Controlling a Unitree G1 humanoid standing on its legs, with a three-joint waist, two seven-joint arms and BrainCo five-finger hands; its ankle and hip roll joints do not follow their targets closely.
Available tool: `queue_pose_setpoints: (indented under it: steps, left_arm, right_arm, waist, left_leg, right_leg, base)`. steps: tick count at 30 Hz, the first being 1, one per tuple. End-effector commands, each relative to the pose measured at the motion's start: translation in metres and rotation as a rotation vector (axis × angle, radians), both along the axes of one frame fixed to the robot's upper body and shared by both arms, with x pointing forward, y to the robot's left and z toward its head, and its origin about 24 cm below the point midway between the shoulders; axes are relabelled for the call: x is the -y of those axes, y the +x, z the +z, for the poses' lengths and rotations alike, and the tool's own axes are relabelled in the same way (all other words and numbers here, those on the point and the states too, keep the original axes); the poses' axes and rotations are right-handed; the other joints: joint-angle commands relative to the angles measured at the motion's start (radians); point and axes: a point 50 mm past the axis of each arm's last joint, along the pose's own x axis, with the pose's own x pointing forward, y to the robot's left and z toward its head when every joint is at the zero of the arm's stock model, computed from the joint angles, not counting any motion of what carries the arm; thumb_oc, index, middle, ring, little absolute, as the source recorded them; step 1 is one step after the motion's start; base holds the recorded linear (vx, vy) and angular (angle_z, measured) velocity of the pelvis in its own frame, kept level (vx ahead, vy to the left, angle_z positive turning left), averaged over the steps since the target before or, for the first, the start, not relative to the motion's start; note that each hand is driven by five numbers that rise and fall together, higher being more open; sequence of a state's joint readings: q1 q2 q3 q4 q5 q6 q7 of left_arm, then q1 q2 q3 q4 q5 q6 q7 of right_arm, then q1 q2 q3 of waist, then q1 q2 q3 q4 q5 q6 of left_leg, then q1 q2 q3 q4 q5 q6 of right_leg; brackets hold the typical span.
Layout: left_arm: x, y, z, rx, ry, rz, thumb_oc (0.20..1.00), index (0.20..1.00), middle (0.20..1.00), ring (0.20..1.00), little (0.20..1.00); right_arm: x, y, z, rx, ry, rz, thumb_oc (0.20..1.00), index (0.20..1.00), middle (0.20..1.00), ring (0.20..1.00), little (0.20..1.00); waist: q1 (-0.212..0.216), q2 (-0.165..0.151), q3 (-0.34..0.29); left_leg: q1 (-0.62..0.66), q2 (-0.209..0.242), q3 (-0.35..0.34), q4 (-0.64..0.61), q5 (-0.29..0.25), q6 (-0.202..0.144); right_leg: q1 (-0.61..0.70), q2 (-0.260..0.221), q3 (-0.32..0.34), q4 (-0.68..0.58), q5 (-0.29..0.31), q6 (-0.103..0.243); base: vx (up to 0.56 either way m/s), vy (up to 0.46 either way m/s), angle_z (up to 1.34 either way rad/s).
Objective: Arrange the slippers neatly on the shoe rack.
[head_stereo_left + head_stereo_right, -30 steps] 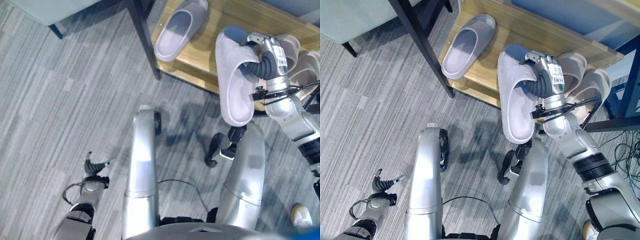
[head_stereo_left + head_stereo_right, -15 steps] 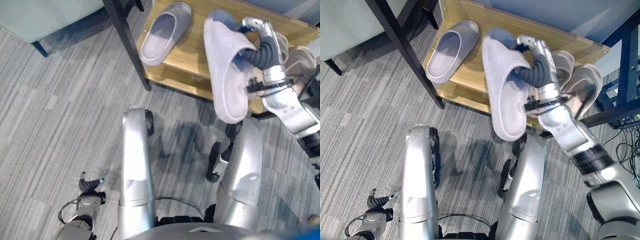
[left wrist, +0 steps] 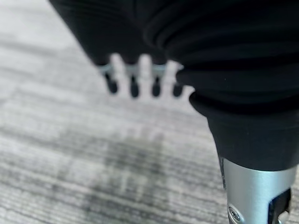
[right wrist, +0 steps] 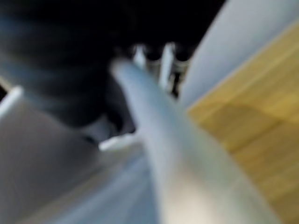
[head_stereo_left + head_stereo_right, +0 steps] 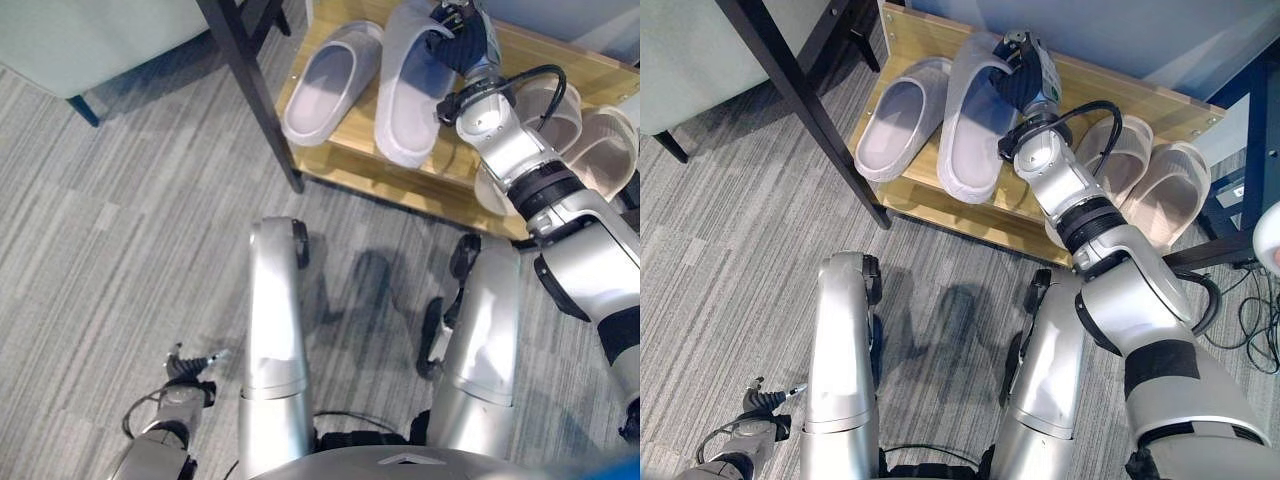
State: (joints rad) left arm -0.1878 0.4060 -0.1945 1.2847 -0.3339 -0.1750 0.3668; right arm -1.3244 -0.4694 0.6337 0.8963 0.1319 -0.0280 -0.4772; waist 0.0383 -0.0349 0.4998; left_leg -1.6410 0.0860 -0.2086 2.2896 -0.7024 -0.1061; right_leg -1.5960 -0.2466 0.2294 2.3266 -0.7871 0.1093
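Nearest the robot, the left hand hung low over the grey carpet, well away from the work, its fingers straight and loose with nothing in them.

Farther out stood the shoe rack, a low wooden shelf with a dark post at its near left corner. On the shelf's left part lay one grey slipper, sole down and slightly angled. Just beside it to the right was a second grey slipper, still held above the wood, its heel end close to the shelf's front edge. The right hand was at that slipper's toe end, fingers curled round its upper band, clamped on it. Past the arm, on the right part of the shelf, sat a beige pair of slippers, partly hidden by the forearm.

From here the placing looked almost finished, with only the lowering and the release left. The likely trouble lay in that release: if the fingers caught in the band as they drew out, they could drag the slipper askew or nudge it into its neighbour. With the heel so near the front edge, a backward tug could also tip it onto the carpet. The forearm passed close over the beige pair and could knock them on the way back.
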Motion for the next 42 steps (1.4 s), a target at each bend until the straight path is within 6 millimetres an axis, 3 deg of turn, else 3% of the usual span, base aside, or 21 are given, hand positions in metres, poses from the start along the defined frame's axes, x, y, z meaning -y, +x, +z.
queue_pose_setpoints:
  steps: [1, 10, 17, 30, 32, 35, 42]
  left_arm:
    - [-0.001, -0.011, -0.005, -0.070, 0.026, -0.020, 1.000, 1.000, 1.000, 1.000, 1.000]
    - [0.002, -0.011, -0.007, -0.078, 0.025, -0.029, 1.000, 1.000, 1.000, 1.000, 1.000]
    - [0.003, -0.014, -0.009, -0.094, 0.015, -0.026, 1.000, 1.000, 1.000, 1.000, 1.000]
    - [0.000, -0.021, -0.011, -0.113, -0.016, -0.026, 1.000, 1.000, 1.000, 1.000, 1.000]
    - [-0.002, -0.021, -0.010, -0.118, -0.020, -0.030, 1.000, 1.000, 1.000, 1.000, 1.000]
    - [-0.003, -0.022, -0.010, -0.118, -0.020, -0.032, 1.000, 1.000, 1.000, 1.000, 1.000]
    - [0.002, -0.023, -0.013, -0.138, -0.023, -0.066, 1.000, 1.000, 1.000, 1.000, 1.000]
  right_arm:
    - [-0.001, -0.018, 0.052, 0.206, 0.084, 0.059, 0.200, 0.200, 0.200, 0.200, 0.200]
    - [0.010, -0.013, 0.033, 0.155, 0.123, 0.014, 0.200, 0.200, 0.200, 0.200, 0.200]
    - [0.012, -0.005, 0.020, 0.066, 0.269, 0.059, 0.200, 0.200, 0.200, 0.200, 0.200]
    - [0.009, 0.003, 0.033, 0.013, 0.076, -0.021, 0.200, 0.200, 0.200, 0.200, 0.200]
    - [0.005, 0.006, 0.040, -0.011, -0.081, -0.095, 0.200, 0.200, 0.200, 0.200, 0.200]
    - [0.003, 0.007, 0.042, -0.004, -0.165, -0.137, 0.200, 0.200, 0.200, 0.200, 0.200]
    - [0.005, 0.009, 0.040, -0.012, -0.169, -0.177, 0.200, 0.200, 0.200, 0.200, 0.200]
  waist:
    - [0.039, 0.018, 0.020]
    - [0.040, 0.016, 0.020]
    - [0.046, 0.012, 0.020]
    - [0.064, -0.014, 0.020]
    - [0.073, -0.024, 0.020]
    - [0.074, -0.026, 0.020]
    - [0.080, -0.021, 0.020]
  left_leg:
    - [0.071, -0.001, 0.011, -0.031, -0.093, 0.106]
    - [0.071, -0.002, 0.010, -0.015, -0.101, 0.109]
    - [0.071, 0.000, 0.011, -0.008, -0.103, 0.108]
    - [0.071, -0.005, 0.009, -0.008, -0.108, 0.106]
    - [0.071, -0.006, 0.005, -0.003, -0.114, 0.108]
    - [0.071, -0.004, 0.005, -0.001, -0.116, 0.109]
    - [0.071, -0.003, 0.010, 0.014, -0.127, 0.111]
  right_leg:
    - [0.027, 0.009, 0.070, -0.042, 0.091, -0.137]
    - [0.027, 0.016, 0.074, -0.040, 0.097, -0.133]
    - [0.028, 0.020, 0.078, -0.035, 0.099, -0.132]
    - [0.032, 0.015, 0.082, -0.040, 0.107, -0.129]
    - [0.032, 0.016, 0.081, -0.042, 0.105, -0.130]
    - [0.032, 0.016, 0.077, -0.043, 0.105, -0.129]
    - [0.034, 0.019, 0.078, -0.035, 0.105, -0.127]
  base:
    - [0.00, 0.000, 0.00]
    - [0.00, 0.000, 0.00]
    - [0.00, 0.005, 0.00]
    - [0.00, 0.009, 0.00]
    - [0.02, 0.039, 0.00]
    - [0.00, 0.000, 0.00]
    - [0.01, 0.016, 0.00]
